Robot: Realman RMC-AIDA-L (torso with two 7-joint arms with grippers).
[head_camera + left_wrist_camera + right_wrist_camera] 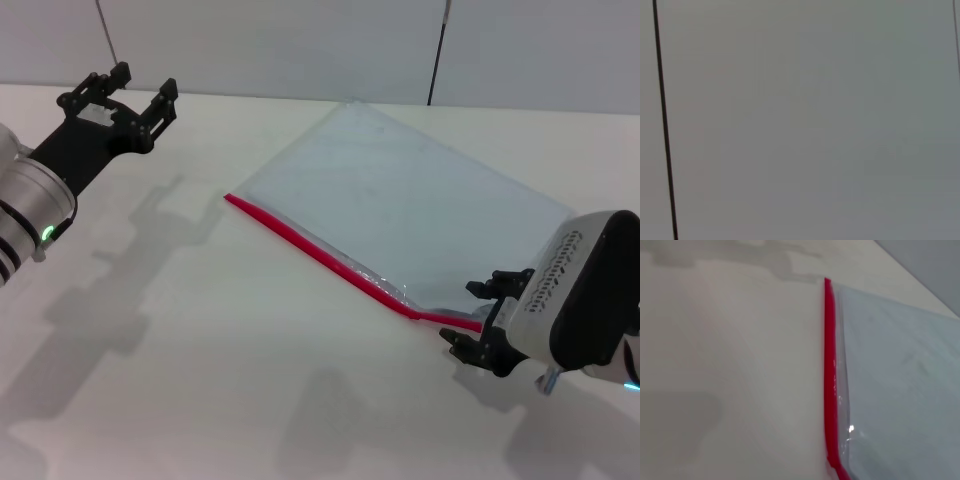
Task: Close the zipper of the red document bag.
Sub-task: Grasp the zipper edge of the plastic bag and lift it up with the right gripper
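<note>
The fingers of the right gripper stand apart around the near end of the thin red zipper of the flat translucent blue-grey document bag on the white counter, closing apparently not begun, while the open left gripper waits far away.

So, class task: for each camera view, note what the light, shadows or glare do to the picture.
Head view: soft grey shadows of both arms fall on the table. Right wrist view: small glints shine on the blue-grey document bag beside the zipper. Left wrist view: only a flat grey wall with a dark line.
</note>
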